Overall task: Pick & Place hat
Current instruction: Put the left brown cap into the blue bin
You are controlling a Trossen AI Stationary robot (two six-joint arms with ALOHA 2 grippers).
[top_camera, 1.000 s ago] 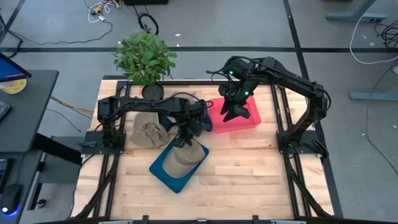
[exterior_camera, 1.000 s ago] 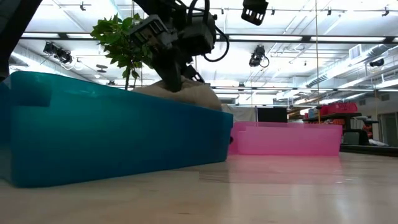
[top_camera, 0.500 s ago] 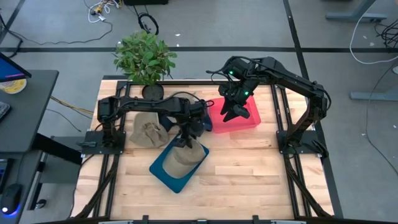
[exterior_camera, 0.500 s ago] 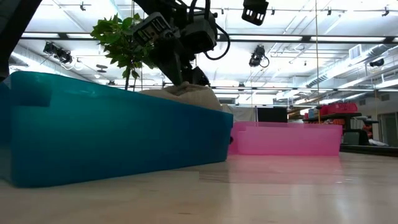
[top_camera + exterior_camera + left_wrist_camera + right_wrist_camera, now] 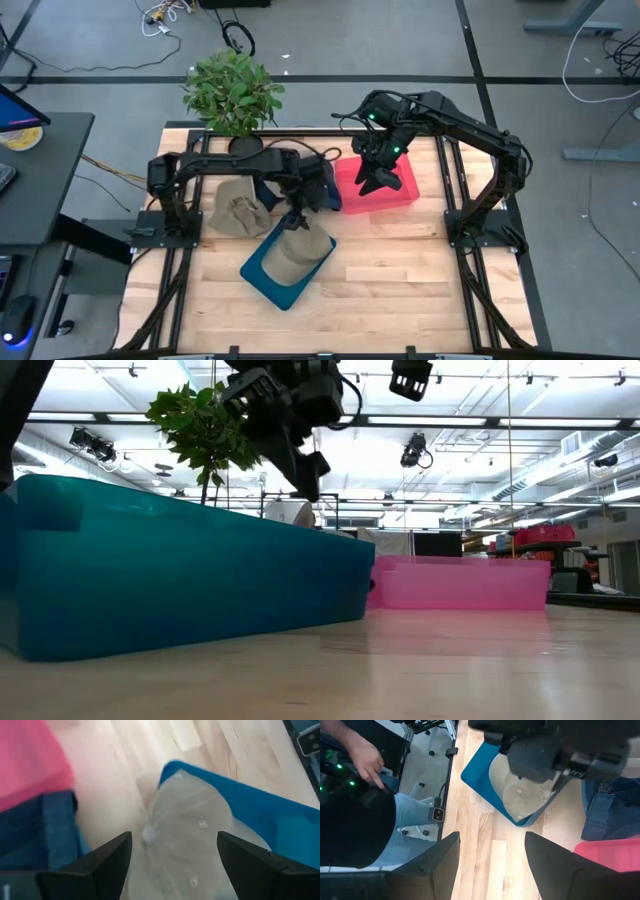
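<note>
Two arms are in my view over the wooden bench (image 5: 400, 270). I read the left pincer (image 5: 296, 221) as spread wide and holding nothing: in the left wrist view its two dark fingers (image 5: 95, 870) stand far apart with the tan hat (image 5: 192, 840) visible between them and not touching either. The left pincer hangs just above the hat (image 5: 300, 255), which lies inside the teal bin (image 5: 262, 277) near the middle of the bench, crown up. In the low view the left pincer (image 5: 305, 470) sits clear above the teal bin (image 5: 180, 575) wall, and the hat does not rise above that wall. I see the right pincer (image 5: 372, 182) suspended over the pink bin (image 5: 400, 195) at the far side of the bench, fingers moderately apart and gripping nothing. A second tan hat (image 5: 232, 210) lies on the bench beside the teal bin, and folded blue denim (image 5: 328, 190) lies between the two bins. A potted plant (image 5: 232, 95) stands at the far edge. A person's hand (image 5: 367, 760) shows in the right wrist view, off the bench.
</note>
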